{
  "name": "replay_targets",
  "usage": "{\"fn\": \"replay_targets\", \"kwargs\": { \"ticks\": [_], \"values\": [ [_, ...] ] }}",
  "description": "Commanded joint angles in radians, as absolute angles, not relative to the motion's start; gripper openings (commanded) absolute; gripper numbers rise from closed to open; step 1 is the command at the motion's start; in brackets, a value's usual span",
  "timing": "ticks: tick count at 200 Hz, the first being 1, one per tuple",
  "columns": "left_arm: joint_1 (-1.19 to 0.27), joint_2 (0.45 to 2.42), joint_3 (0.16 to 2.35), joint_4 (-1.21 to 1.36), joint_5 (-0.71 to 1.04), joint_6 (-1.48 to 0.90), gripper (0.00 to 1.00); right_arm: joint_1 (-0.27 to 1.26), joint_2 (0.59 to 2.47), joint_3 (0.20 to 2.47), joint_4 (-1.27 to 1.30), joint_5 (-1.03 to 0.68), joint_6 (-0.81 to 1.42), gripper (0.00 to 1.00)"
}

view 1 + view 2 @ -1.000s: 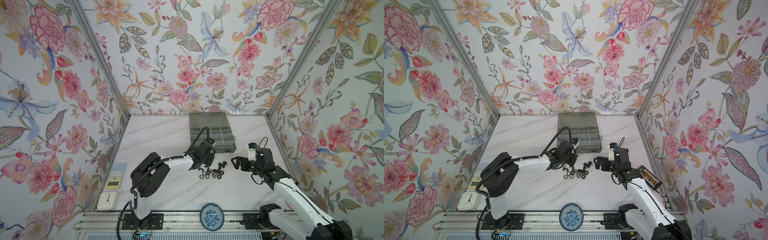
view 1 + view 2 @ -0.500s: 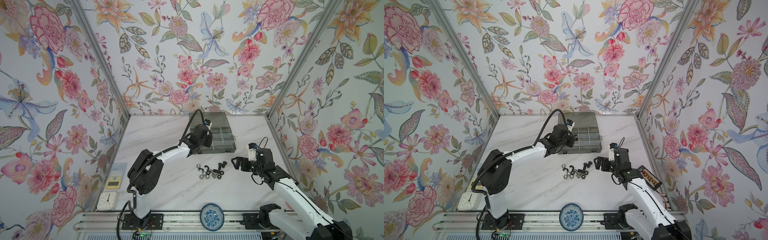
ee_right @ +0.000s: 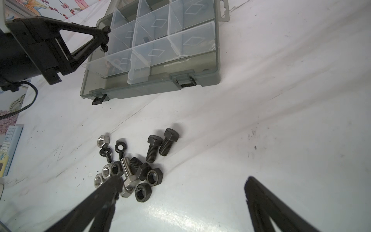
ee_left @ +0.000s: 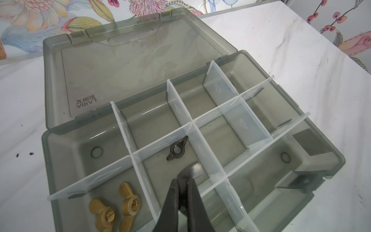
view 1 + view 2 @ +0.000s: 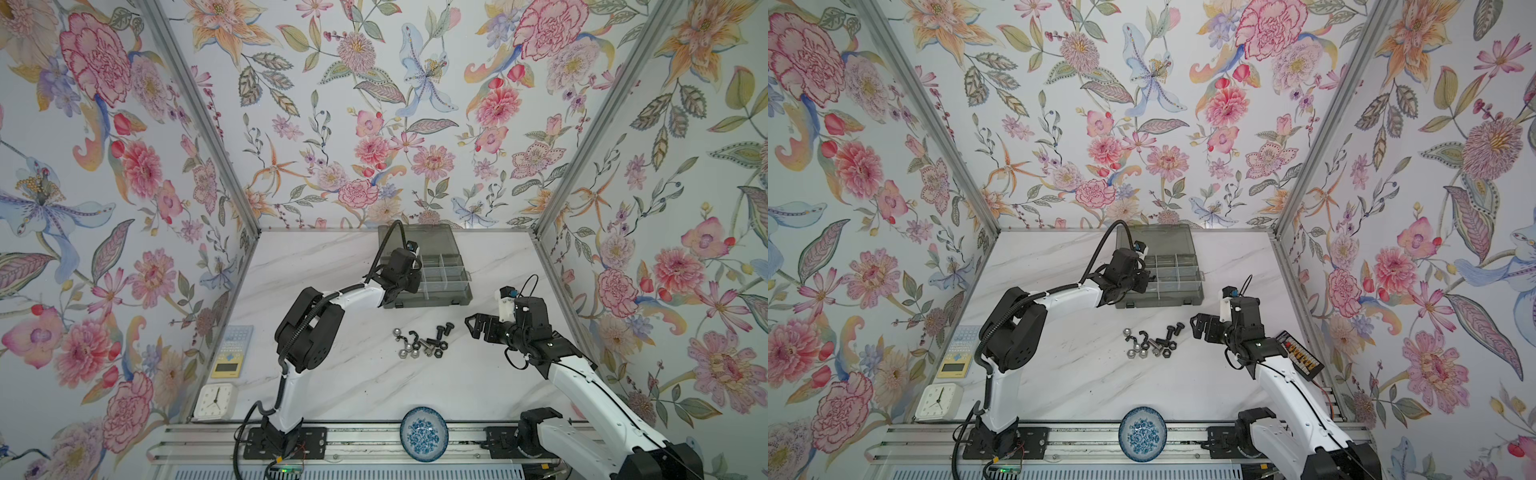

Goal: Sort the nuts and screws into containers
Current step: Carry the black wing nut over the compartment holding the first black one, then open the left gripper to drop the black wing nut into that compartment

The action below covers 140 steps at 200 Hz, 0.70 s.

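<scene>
Two tools split the work: the left tool (image 4: 183, 180) is clenched on what looks like a black winged nut (image 4: 193, 169). It hangs over the compartment of the box (image 5: 428, 301) where a matching black nut (image 4: 175, 149) already lies, next to the pocket holding two brass winged nuts (image 4: 112, 204), so like goes with like. In both top views the right tool (image 5: 478, 326), spread wide and empty, hovers low at about 3 o'clock of the unsorted screws (image 3: 153, 148) and nuts (image 3: 153, 177) heaped on the tabletop (image 5: 332, 395); the box sits at their 12 o'clock, and this tool is probably placed to take the next piece.
</scene>
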State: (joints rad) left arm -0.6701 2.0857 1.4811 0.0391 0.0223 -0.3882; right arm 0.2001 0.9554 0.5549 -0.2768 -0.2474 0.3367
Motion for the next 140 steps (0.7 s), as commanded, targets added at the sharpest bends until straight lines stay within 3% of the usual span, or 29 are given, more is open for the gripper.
{"fn": "replay_targets", "kwargs": {
  "ticks": [1,78,124,140],
  "values": [
    [-0.651,2.116,1.522,0.059,0.028,-0.369,0.00,0.193,0.947,0.558,-0.298,-0.256,0.320,0.99],
    [-0.646,2.157,1.534,0.066,0.051,-0.386,0.00,0.189,0.936,0.546,-0.298,-0.261,0.323,0.99],
    [-0.646,2.128,1.521,0.094,0.048,-0.388,0.16,0.187,0.930,0.545,-0.300,-0.261,0.323,0.99],
    [-0.646,2.101,1.520,0.102,0.046,-0.387,0.26,0.186,0.924,0.543,-0.300,-0.261,0.322,0.99]
  ]
}}
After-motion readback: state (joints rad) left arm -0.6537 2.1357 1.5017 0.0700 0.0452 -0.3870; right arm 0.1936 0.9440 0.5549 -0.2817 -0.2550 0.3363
